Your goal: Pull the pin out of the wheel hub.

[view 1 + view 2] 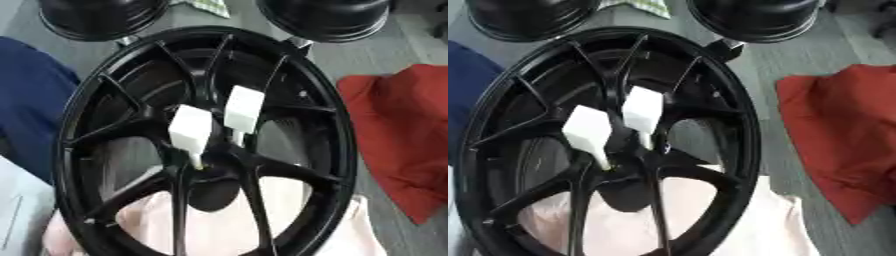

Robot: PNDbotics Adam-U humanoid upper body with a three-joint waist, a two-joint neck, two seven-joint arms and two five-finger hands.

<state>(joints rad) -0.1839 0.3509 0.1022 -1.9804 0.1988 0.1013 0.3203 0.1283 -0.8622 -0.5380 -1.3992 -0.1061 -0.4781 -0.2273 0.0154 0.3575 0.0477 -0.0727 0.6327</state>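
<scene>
Black wheel hub (206, 145) fills frame centre, lying on pale pink cloth (737, 220). Red cloth (398, 135) at right, blue cloth (31, 100) at left edge. Two white block-headed pins (191, 129) (243, 109) stand in hub centre. No robot hand visible, hand state can't be told.

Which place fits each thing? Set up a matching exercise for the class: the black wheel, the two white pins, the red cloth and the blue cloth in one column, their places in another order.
Things:
1. black wheel
2. white pins
3. red cloth
4. blue cloth

Places:
A. right of the wheel
B. at the hub, standing up side by side
C. left of the wheel
D. middle of the view, over a pale pink cloth

Pairs: 1-D, 2-B, 3-A, 4-C
</scene>
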